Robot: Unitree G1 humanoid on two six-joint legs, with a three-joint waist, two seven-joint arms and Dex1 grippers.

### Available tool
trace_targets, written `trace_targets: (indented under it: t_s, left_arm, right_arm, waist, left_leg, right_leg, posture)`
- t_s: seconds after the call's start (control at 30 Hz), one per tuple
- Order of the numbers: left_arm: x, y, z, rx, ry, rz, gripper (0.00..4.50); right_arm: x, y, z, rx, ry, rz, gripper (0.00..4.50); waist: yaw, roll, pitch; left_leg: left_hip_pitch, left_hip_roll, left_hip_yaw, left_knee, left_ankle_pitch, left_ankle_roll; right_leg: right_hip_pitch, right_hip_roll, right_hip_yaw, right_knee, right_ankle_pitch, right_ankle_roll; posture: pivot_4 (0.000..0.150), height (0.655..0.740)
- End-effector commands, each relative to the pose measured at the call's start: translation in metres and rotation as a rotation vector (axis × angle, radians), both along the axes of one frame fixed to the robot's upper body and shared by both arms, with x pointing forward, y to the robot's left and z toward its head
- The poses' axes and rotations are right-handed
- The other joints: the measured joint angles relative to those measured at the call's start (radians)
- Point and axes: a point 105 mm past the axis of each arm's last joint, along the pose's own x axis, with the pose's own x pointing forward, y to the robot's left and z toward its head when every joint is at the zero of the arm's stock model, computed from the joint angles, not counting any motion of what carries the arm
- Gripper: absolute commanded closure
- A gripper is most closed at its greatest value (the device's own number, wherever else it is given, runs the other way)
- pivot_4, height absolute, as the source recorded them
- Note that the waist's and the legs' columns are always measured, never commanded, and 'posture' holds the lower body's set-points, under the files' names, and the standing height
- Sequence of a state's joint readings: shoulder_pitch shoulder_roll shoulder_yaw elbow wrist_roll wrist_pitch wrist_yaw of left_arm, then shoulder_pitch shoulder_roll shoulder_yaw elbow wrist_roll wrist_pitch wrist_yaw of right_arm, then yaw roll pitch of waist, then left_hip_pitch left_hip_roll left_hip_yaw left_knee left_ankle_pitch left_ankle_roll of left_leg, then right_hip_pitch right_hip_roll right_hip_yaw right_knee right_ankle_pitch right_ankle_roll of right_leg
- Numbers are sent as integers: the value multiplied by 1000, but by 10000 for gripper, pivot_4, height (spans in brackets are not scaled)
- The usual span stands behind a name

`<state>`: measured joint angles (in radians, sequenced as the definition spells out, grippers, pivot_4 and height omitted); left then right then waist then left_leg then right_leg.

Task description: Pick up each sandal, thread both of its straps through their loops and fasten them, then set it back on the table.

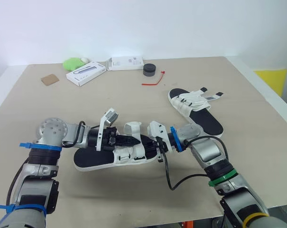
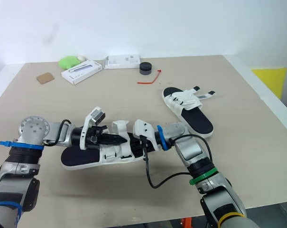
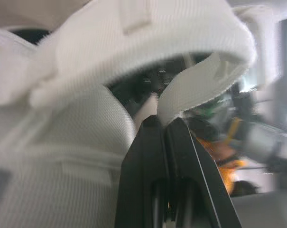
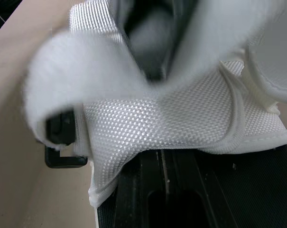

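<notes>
Toward the far-left corner of the worktop sits a closed white box, contents unseen. Near the front edge, the left hand is pinched together on a white strap of a white-soled sandal. The right hand meets the sandal's other end; its grip cannot be told. A second sandal lies nearer the right edge.

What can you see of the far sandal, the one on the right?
The far sandal lies flat, sole down, on the tan table, right of centre. White sole and straps, black footbed. Two strap ends with dark tips stick out loose, apparently unfastened. Only the table touches it.
</notes>
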<state>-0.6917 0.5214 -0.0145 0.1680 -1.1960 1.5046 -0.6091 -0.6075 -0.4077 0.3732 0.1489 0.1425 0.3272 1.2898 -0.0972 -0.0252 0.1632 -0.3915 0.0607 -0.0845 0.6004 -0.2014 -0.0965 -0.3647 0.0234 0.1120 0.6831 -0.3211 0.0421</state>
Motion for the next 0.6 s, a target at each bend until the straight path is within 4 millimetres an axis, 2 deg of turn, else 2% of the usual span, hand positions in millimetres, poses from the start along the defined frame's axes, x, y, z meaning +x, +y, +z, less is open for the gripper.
trace_targets:
  t_s: [0.03, 0.33, 0.6]
  left_arm:
    - [-1, 3, -16, 92, -38, 1, 44639]
    - [-3, 11, -17, 139, -197, -62, 44639]
    - [-2, 4, -6, 93, -352, -111, 44639]
  right_arm:
    - [-18, -3, -44, -113, 149, 7, 45000]
    - [-18, -2, -43, -108, 153, 7, 45000]
    - [-16, -2, -42, -101, 156, 4, 45000]
  waist:
    - [0, 0, 0]
    - [0, 1, -1]
    - [0, 1, -1]
  left_leg:
    - [0, 0, 0, 0, 0, 0]
    - [0, 0, 0, 0, 0, 0]
    - [0, 0, 0, 0, -1, 1]
  right_leg:
    - [0, 0, 0, 0, 0, 0]
    - [0, 0, 0, 0, -1, 0]
    - [0, 0, 0, 0, -1, 0]
  posture:
    - [1500, 7400]
    - [1500, 7400]
    - [1500, 7400]
